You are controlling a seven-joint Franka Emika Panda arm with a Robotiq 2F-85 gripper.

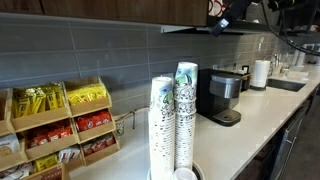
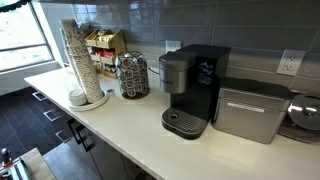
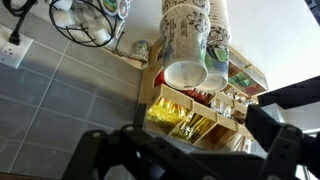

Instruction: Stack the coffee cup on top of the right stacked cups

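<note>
Two tall columns of nested white paper cups stand side by side on a round base. The right stacked cups [image 1: 186, 105] are the taller column with dark green print; the twin column [image 1: 160, 118] has fainter print. Both show in an exterior view [image 2: 74, 58], and from above as closed bottoms in the wrist view [image 3: 186, 73]. A small white cup-like thing, possibly the coffee cup [image 2: 77, 96], stands at the foot of the columns [image 1: 185, 173]. My gripper [image 1: 218, 24] hangs high above the counter, far from the cups. Its dark fingers [image 3: 185, 138] are wide apart with nothing between them.
A wooden snack rack [image 1: 62, 125] stands against the tiled wall beside the columns. A black coffee machine [image 2: 190, 88], a pod holder [image 2: 133, 76] and a grey box [image 2: 250, 112] stand along the white counter [image 2: 130, 125]. A sink area [image 1: 285, 82] lies at the far end.
</note>
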